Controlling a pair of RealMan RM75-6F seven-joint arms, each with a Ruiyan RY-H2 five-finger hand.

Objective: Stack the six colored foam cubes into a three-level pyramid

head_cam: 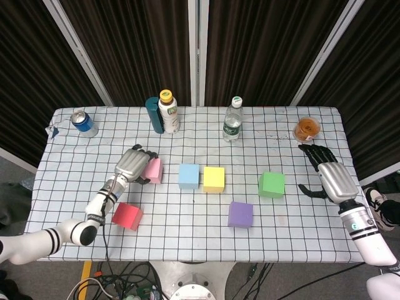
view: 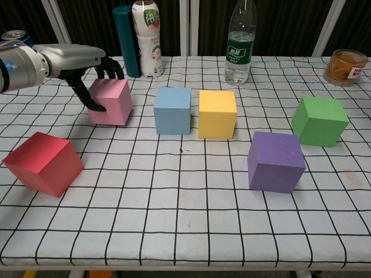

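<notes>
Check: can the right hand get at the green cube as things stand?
Probably yes. The right hand is open beside the green cube, with only bare tablecloth between them; the purple cube sits off that line.
</notes>
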